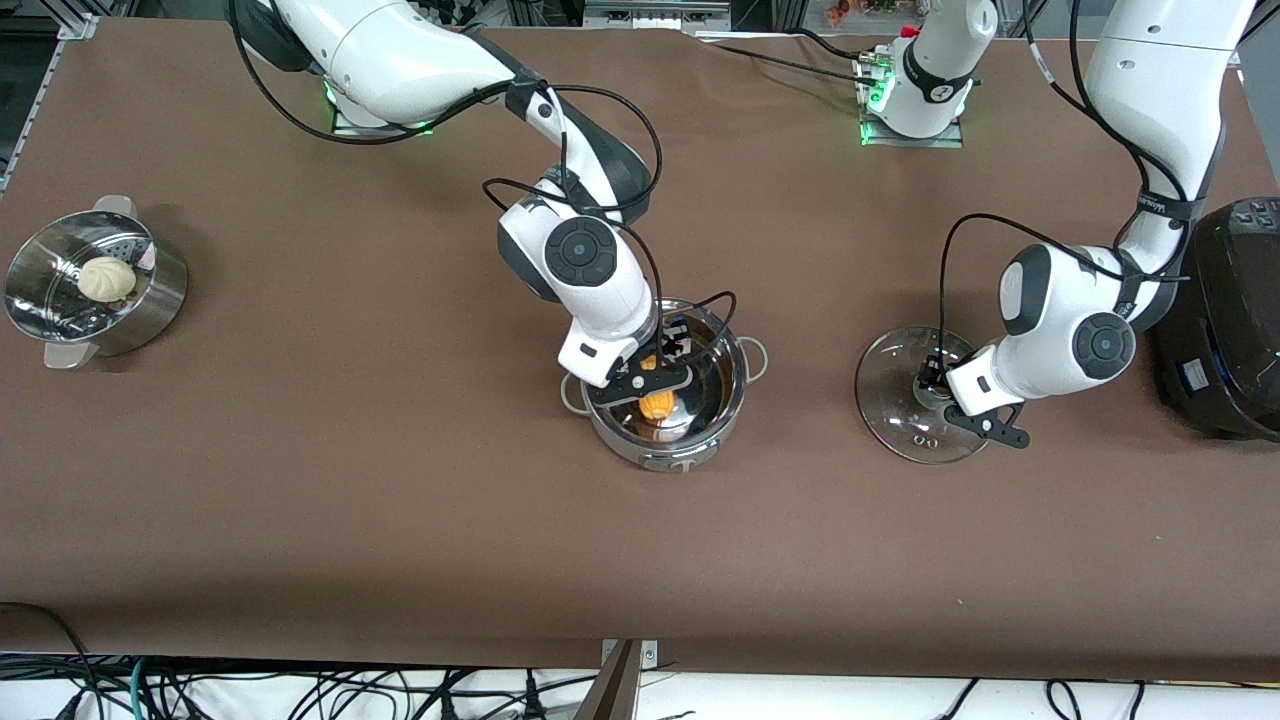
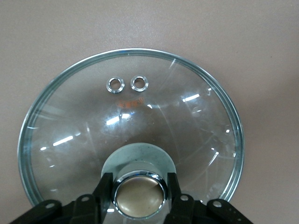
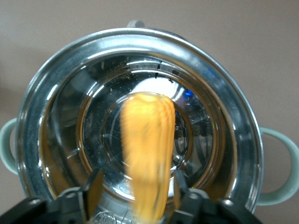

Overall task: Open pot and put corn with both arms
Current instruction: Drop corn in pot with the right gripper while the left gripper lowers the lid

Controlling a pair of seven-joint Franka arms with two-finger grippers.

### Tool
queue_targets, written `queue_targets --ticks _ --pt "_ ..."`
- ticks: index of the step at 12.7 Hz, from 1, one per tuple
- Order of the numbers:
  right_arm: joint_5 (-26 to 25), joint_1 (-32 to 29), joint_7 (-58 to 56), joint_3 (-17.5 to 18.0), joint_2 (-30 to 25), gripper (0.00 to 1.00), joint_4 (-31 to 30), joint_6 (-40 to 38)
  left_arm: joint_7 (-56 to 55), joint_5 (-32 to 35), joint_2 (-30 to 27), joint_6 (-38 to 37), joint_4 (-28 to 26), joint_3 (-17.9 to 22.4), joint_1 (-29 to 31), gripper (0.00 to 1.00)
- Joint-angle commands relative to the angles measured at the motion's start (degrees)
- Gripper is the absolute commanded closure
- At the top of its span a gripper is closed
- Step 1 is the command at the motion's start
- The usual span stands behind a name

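A: Right wrist view: the corn cob hangs end-down between the fingers of the right gripper, directly over the open pot. The cob's outline is smeared, and both fingers appear to stand clear of its sides. Judgement: the jaws are apart and the cob is dropping, not clamped.

B: Risk from that?

A: The cob is roughly as long as the pot floor is wide. Falling on end, it may bounce, tip against the wall, or rest tilted on the rim. The right gripper sits low over the pot mouth, so a rebound could strike the fingers.

B: And the left gripper?

A: In the left wrist view its fingers bracket the shiny metal knob of the glass lid, which lies on the table, below the gripper and well apart from the pot, toward the left arm's end. The fingers are against the knob's sides and hold it.

B: Hazard there?

A: If contact remains when the arm lifts, the lid drags or tips. The black cooker stands beside that arm, so a wide retreat could clip it.
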Motion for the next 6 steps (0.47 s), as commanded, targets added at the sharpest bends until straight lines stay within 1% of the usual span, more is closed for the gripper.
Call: queue_targets --ticks 1,3,5,6 --pt "-1.05 0.17 0.77 0.18 -1.64 0.00 1.61 -3.49 1.12 -0.24 -1.19 0.19 -0.46 -0.37 0.10 0.00" --pt "-1.23 -0.61 0.69 -0.09 -3.75 0.00 1.61 -6.56 0.60 -0.33 -2.41 -0.60 -0.02 -0.45 0.01 0.00" --pt "-0.88 -3.50 -0.19 -0.61 -9.01 0.00 1.26 -11.30 -0.28 -0.33 -6.09 -4.01 0.77 -1.41 -0.17 0.00" --pt "-0.61 -5.60 -2.28 -0.61 -11.38 0.00 1.25 -15.42 -1.50 -0.33 -7.85 -5.68 1.12 -2.46 -0.08 0.00"
